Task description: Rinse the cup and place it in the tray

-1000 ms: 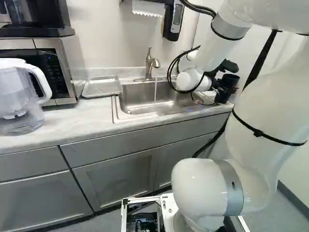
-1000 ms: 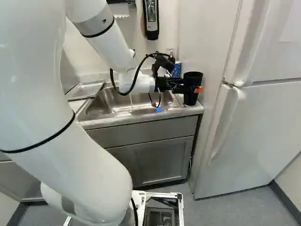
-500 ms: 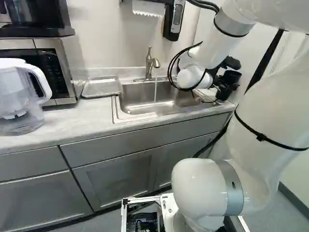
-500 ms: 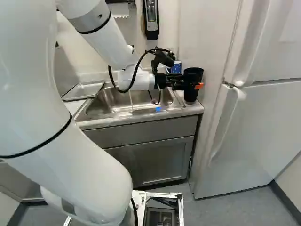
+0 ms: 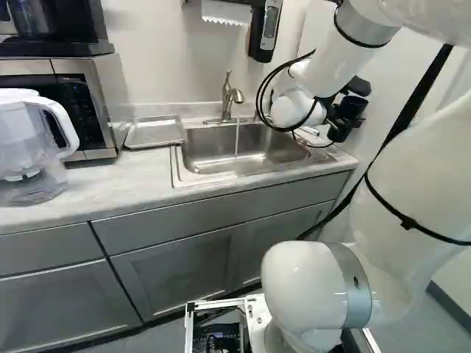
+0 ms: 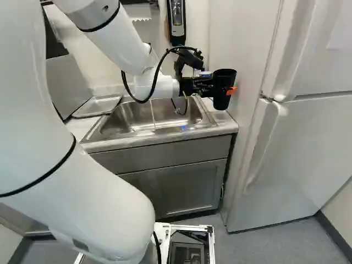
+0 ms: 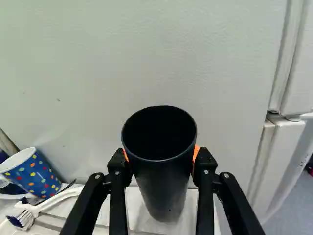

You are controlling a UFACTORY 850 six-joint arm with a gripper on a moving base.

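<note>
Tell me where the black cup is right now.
In the right base view, the black cup is held upright in the gripper, just right of the sink and left of the refrigerator's handles.

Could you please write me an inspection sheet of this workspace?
Surface: pale counter; wet spots cannot be told.
Sink: water runs from the faucet into the sink.
Cup: black, upright, raised above the counter; inside too dark to read.
Tray: on the counter, between microwave and sink; cup not in it.
Clutter: dotted mug, tilted; brush beside it; pitcher before the microwave.
Gripper: shut on the cup from two sides.
Cables: black cable looped by the wrist; snags: nothing seen.
Surroundings: fridge at the right of the right base view.
</note>
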